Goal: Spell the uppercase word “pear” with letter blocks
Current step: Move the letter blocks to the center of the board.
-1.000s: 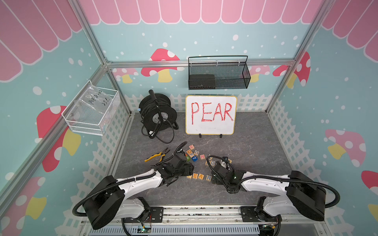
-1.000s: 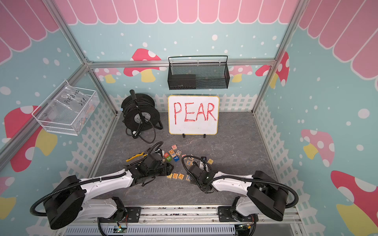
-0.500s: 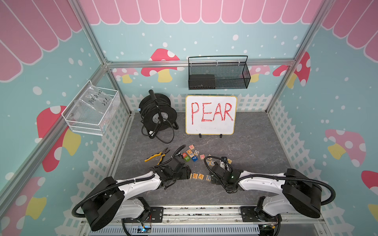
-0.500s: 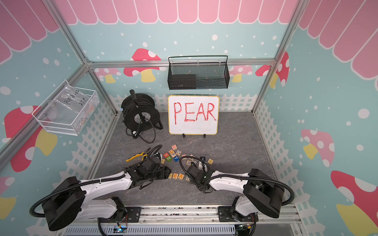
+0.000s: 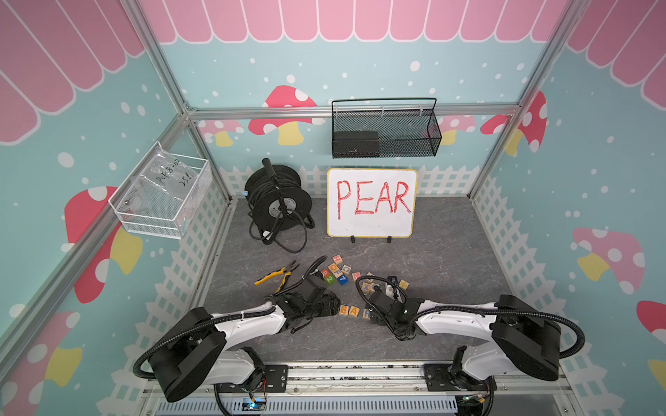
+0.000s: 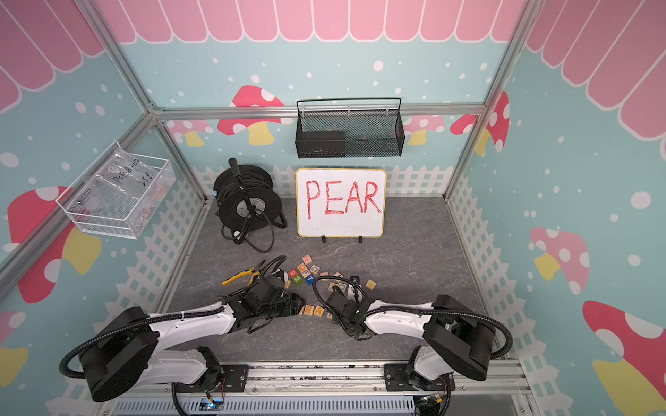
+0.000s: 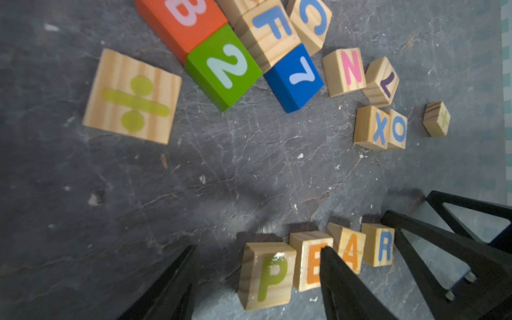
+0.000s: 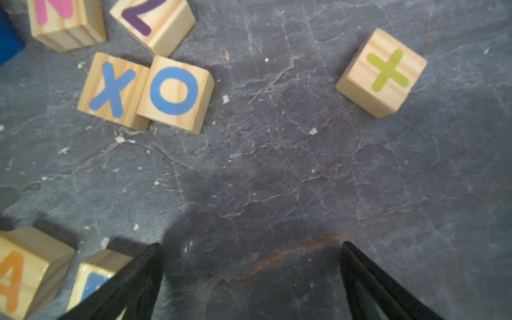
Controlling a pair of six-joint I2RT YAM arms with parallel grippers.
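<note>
Four wooden letter blocks lie in a row reading P (image 7: 267,274), E (image 7: 307,263), A (image 7: 347,250), R (image 7: 379,245). My left gripper (image 7: 259,247) is open and straddles the P block, with a clear gap on one side. Its other finger (image 7: 340,279) overlaps the E in the left wrist view. In both top views the E (image 5: 344,310) (image 6: 309,309) and A (image 5: 354,312) (image 6: 319,311) show, while the P is hidden under the left gripper (image 5: 333,308). My right gripper (image 8: 250,244) is open over bare floor just beside the R (image 8: 94,274).
Loose blocks lie behind the row: red 8 (image 7: 182,19), green 2 (image 7: 224,68), blue 7 (image 7: 293,77), N (image 7: 345,72), X (image 8: 113,88), O (image 8: 174,92), plus (image 8: 385,73) and a division sign (image 7: 131,97). Pliers (image 5: 275,275), a cable reel (image 5: 277,201) and the PEAR whiteboard (image 5: 371,201) stand farther back.
The left gripper has shifted slightly toward the table's front, at the start of the row. The right gripper has barely moved. The E and A blocks have not moved.
</note>
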